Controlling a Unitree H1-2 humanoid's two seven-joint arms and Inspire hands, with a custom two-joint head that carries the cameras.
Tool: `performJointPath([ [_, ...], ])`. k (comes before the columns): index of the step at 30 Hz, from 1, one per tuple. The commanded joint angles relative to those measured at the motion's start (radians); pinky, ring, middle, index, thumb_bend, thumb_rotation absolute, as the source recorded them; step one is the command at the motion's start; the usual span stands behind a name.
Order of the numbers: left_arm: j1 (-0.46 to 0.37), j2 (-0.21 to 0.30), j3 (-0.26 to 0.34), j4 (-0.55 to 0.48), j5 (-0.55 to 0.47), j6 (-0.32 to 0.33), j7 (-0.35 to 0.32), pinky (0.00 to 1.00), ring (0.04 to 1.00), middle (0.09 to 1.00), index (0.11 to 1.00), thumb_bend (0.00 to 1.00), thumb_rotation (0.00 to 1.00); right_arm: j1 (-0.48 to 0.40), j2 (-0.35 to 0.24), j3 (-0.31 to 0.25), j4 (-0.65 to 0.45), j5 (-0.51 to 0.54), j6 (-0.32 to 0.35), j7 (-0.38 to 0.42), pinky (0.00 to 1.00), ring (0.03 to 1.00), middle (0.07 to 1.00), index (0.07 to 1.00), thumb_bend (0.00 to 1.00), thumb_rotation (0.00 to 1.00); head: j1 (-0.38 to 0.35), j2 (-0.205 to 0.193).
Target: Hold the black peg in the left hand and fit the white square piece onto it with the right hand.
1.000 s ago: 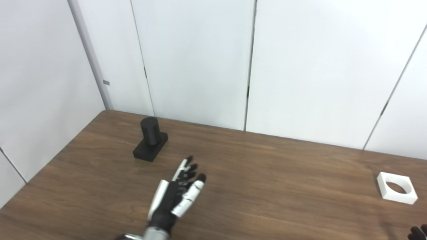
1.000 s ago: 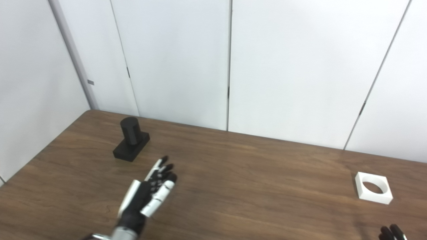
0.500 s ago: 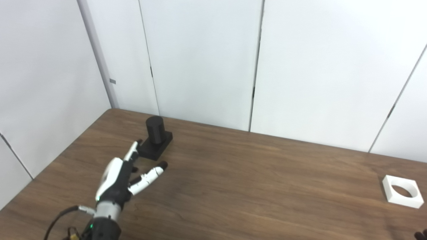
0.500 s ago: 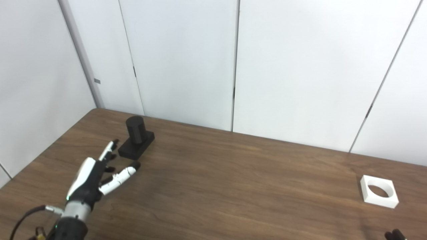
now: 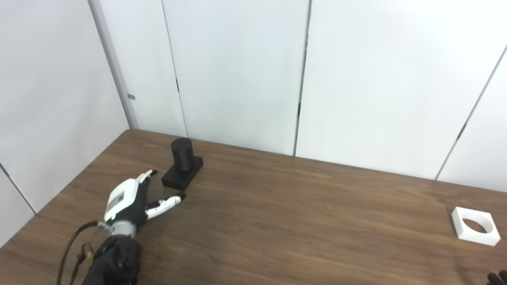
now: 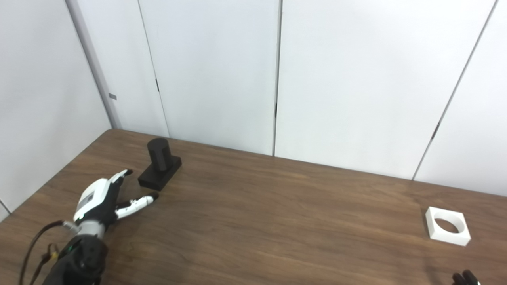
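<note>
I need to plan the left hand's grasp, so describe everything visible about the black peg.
The black peg is matte black all over, apparently plastic: a short upright cylinder with a flat top, standing on a flat rectangular base. It sits on the brown wooden table near the far left corner, its base turned at an angle to the table edges. Nothing touches it. The left hand lies just in front of it, open, fingers spread toward the base but apart from it.

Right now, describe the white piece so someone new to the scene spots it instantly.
Start at the brown wooden table and go to its far right side, well away from the black peg at the far left. There lies the white square piece, flat on the wood. It is the only white block, with a large round hole through its middle.
</note>
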Motion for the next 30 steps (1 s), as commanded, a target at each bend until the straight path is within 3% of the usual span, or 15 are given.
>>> performJointPath([
  [1,-0.079,0.049,-0.015,0.038,0.041,-0.040,0.061,0.87,0.934,0.927,0.907,0.87,0.66,0.006,0.051,0.013,0.008,0.012,-0.022,0.012,1.00,0.961,0.930,0.937,0.78,0.95,0.000,0.001],
  [8,-0.181,0.075,-0.074,0.216,0.043,-0.074,0.127,0.87,0.921,0.915,0.877,0.87,0.60,0.010,0.049,0.020,0.010,0.021,-0.024,0.021,1.00,0.982,0.939,0.938,0.78,0.95,-0.004,0.001],
  [15,-0.266,0.063,-0.108,0.334,0.030,-0.054,0.161,0.86,0.918,0.915,0.878,0.89,0.58,0.010,0.054,0.018,0.017,0.019,-0.034,0.021,1.00,0.981,0.936,0.941,0.79,0.95,-0.008,0.001],
  [24,-0.299,0.062,-0.151,0.391,0.051,0.020,0.193,0.81,0.877,0.879,0.850,0.91,0.64,0.010,0.057,0.017,0.010,0.008,-0.031,0.008,0.95,0.959,0.922,0.930,0.79,0.95,-0.008,0.006],
  [30,-0.300,0.070,-0.169,0.414,0.046,0.024,0.213,0.81,0.873,0.872,0.837,0.92,0.64,0.012,0.058,0.014,0.003,0.018,-0.029,0.007,0.97,0.961,0.926,0.931,0.76,0.94,-0.005,0.011],
])
